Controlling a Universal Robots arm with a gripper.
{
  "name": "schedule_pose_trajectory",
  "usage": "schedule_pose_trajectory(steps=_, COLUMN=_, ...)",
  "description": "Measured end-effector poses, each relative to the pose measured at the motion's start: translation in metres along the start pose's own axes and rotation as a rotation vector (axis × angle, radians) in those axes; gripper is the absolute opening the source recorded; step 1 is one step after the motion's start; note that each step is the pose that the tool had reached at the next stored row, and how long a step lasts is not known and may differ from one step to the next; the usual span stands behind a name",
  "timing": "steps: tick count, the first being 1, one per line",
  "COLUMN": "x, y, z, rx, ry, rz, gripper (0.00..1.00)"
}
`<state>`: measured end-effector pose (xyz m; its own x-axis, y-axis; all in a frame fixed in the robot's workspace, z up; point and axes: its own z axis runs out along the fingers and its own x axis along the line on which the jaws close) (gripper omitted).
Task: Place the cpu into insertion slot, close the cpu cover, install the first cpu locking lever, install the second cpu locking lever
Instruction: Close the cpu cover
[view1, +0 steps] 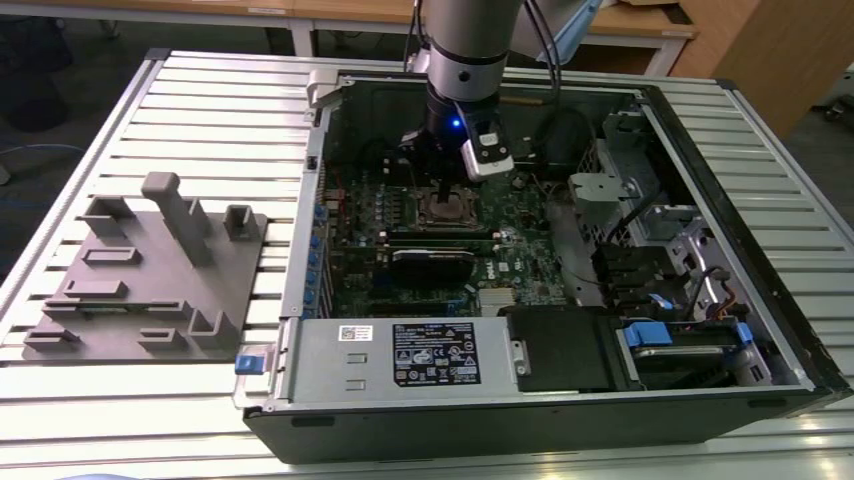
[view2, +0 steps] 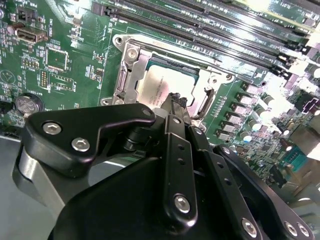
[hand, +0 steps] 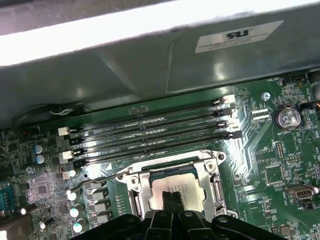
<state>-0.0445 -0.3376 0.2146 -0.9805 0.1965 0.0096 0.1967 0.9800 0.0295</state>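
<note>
Looking in through the exterior view, the arm (view1: 461, 40) comes straight down into the open computer case (view1: 534, 425), which lies on a slatted table (view1: 200, 80). The gripper (view1: 447, 192) hangs right over the insertion slot (view1: 447, 212) on the green board. Well off to the exterior view's left of it sits a grey fixture plate (view1: 147, 300). Nearer the camera than the gripper is a silver power supply (view1: 334, 360) with a black-and-white label (view1: 434, 355), its print too small to make out. In the second wrist view the black fingers (view2: 176, 140) are drawn tight together with nothing between them, their tips at the silver face of the cpu (view2: 157, 82); I can't tell whether they touch it. The cpu lies flat and face up inside the slot. It is square, so it has no long side, and its edges run parallel to the memory slots (view2: 200, 25) beyond the fingertips. The cpu cover (view2: 125, 75) is down around it, framing the chip. In the first wrist view a thin wire lever (hand: 100, 176) lies along the slot's far side, between the cover (hand: 216, 175) and the memory slots; I can't tell whether it is hooked. Farther out, a white sticker (hand: 240, 35) sits on the grey case wall, and a coin battery (hand: 286, 117) is off to one side.
</note>
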Motion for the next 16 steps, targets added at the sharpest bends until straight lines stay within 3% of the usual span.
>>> schedule_pose_trajectory(steps=8, x=0.0, y=0.0, z=0.0012, rx=0.0008, ry=0.0017, rz=-0.112, gripper=0.11)
schedule_pose_trajectory(steps=9, x=0.0003, y=-0.0001, z=0.0013, rx=0.0005, ry=-0.0018, rz=-0.114, gripper=0.11)
schedule_pose_trajectory(steps=13, x=0.0041, y=-0.0008, z=0.0021, rx=-0.001, ry=-0.0337, rz=-0.115, gripper=0.11)
schedule_pose_trajectory(steps=16, x=0.0048, y=-0.001, z=0.0027, rx=0.0006, ry=-0.0399, rz=-0.115, gripper=0.11)
